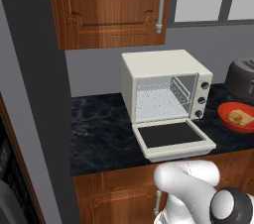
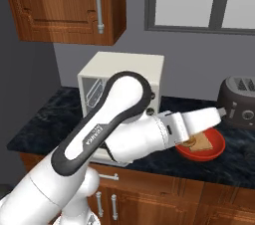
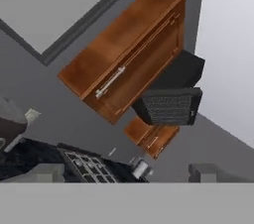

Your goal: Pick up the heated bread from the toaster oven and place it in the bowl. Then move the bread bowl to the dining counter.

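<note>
Right base view: jaws above bread; their spread unclear; arm lettering illegible.

My left base camera looked forward and down at the toaster oven, near and head-on, the red bowl at its right edge. My right one faced the same oven and bowl from the other side, across my arm. My hand camera, rolled, looked far toward an upper cabinet.
</note>
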### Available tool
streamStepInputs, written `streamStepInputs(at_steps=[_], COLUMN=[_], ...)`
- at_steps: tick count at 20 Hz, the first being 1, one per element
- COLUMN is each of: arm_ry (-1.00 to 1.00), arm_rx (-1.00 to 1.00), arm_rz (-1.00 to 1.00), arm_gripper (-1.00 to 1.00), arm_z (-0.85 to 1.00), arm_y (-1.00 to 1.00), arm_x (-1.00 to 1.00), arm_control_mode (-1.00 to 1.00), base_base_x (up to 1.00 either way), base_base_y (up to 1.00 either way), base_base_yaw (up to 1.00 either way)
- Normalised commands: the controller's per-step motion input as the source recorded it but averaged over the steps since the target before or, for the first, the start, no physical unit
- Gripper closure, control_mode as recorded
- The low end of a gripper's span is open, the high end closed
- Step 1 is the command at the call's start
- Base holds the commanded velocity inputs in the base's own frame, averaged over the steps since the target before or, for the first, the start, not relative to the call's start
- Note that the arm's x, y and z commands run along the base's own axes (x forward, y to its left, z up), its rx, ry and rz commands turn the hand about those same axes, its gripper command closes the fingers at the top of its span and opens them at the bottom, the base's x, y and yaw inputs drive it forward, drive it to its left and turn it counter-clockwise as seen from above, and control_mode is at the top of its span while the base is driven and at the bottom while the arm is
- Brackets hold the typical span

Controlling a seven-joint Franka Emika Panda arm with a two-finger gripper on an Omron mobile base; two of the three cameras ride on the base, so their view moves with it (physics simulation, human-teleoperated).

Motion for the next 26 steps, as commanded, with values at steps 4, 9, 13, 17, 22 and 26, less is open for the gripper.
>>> streamStepInputs(at_steps=[4,9,13,17,22,26], arm_ry=[0.67,0.77,0.51,0.57,0.58,0.52], arm_rx=[-0.54,-0.1,0.39,0.56,0.36,0.64], arm_rz=[0.12,0.1,0.0,0.0,0.03,0.0], arm_gripper=[-1.0,-1.0,-1.0,-1.0,-1.0,-1.0], arm_z=[0.42,0.67,0.92,0.51,0.85,0.38], arm_y=[0.59,0.42,0.19,0.03,0.0,0.0], arm_x=[-0.06,0.05,0.48,0.36,0.36,-0.04], arm_control_mode=[-1.0,-1.0,-1.0,-1.0,-1.0,-1.0], base_base_x=[0.0,0.0,0.0,0.0,0.0,0.0], base_base_y=[0.0,0.0,0.0,0.0,0.0,0.0], base_base_yaw=[0.0,0.0,0.0,0.0,0.0,0.0])
